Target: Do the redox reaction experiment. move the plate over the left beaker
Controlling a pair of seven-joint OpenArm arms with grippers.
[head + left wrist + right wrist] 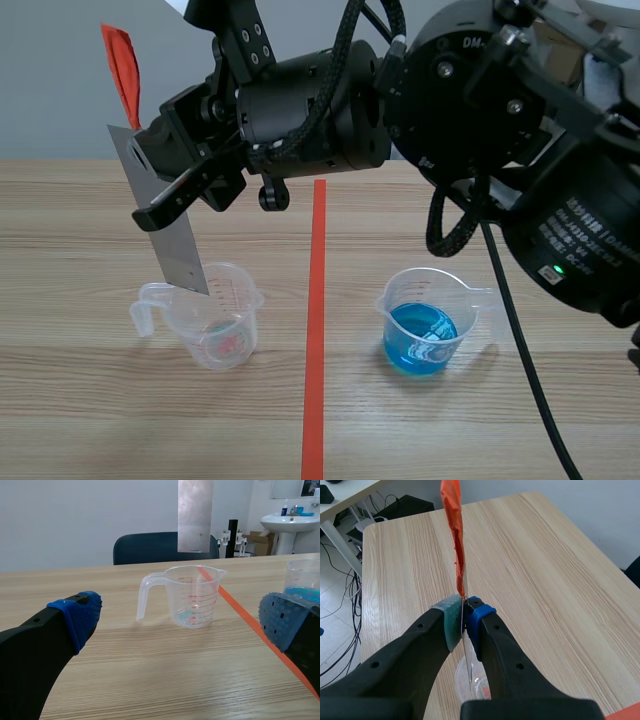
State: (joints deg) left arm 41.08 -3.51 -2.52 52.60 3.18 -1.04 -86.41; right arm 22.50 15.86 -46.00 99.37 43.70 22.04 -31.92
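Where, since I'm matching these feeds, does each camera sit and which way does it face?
Scene view: between the arms, facing across the table; the right arm comes in from the right, right gripper holding the plate above the left beaker; blue beaker beside.
Left wrist view: low, looking level at the left beaker under the plate; left gripper open.
Right wrist view: high, looking down the plate's edge; right gripper shut on it.
Shared: all show plate and left beaker.

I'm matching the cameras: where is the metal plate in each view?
Scene view: plate tilted at left, in the right gripper, lower end over the left beaker.
Left wrist view: plate hanging above the beaker.
Right wrist view: plate edge-on between its own fingers.
Shared landmark: the left beaker.
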